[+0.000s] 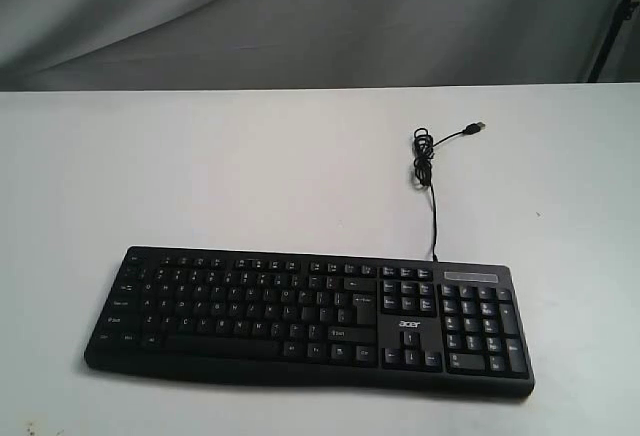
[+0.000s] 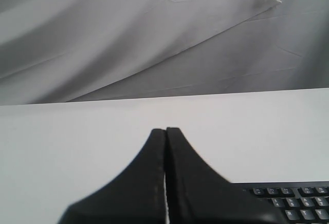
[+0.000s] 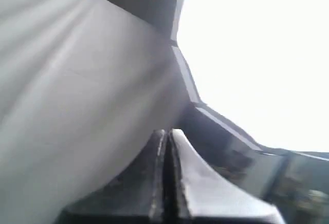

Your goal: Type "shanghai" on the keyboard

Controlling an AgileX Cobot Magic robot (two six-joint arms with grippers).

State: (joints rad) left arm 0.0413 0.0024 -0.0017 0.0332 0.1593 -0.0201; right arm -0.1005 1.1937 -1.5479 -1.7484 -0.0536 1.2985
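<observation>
The black keyboard (image 1: 310, 316) lies flat on the near part of the white tabletop (image 1: 200, 176). Its long side runs across the exterior view, and its number pad (image 1: 485, 326) is at the right end. A small white "acer" logo (image 1: 410, 324) sits just left of that pad. A thin black cable (image 1: 434, 216) runs from the back edge of the keyboard away over the tabletop to a small coil. It ends in a USB plug (image 1: 478, 127) lying loose on the surface. A creased grey cloth (image 1: 300, 16) hangs behind the far edge of the tabletop.

In the left wrist view, the left end effector (image 2: 165, 131) has its two dark fingers pressed together, narrow, gripping nothing. One corner of the keyboard shows just past it, with bare tabletop and grey cloth further off. The right end effector (image 3: 167, 134) is narrow too, fingers touching, holding nothing. It points at grey cloth and a bright, washed-out area.
</observation>
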